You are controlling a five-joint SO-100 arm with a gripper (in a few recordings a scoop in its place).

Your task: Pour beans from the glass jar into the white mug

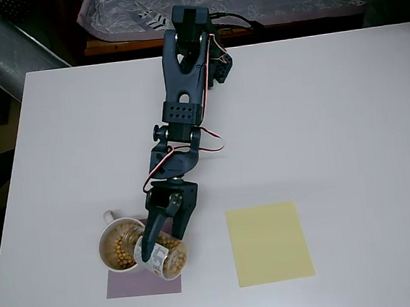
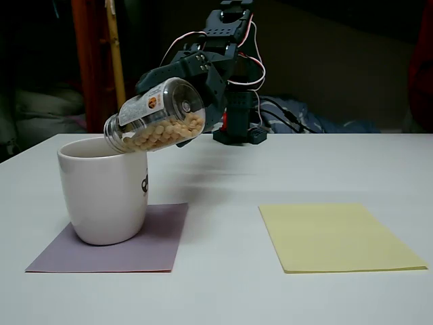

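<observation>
The white mug (image 1: 109, 231) (image 2: 103, 193) stands on a purple mat (image 1: 144, 283) (image 2: 122, 237) and holds tan beans (image 1: 117, 250). My dark gripper (image 1: 157, 238) (image 2: 166, 84) is shut on the glass jar (image 1: 156, 252) (image 2: 157, 115), which is tilted with its mouth down over the mug's rim. Beans (image 2: 162, 132) lie along the jar's lower side toward the mouth. The jar's pale label faces up in the overhead view.
A yellow paper sheet (image 1: 268, 242) (image 2: 338, 237) lies flat to the right of the mug. The arm's base (image 1: 192, 24) (image 2: 237, 128) stands at the table's far edge. The white table (image 1: 332, 112) stretches open to the right.
</observation>
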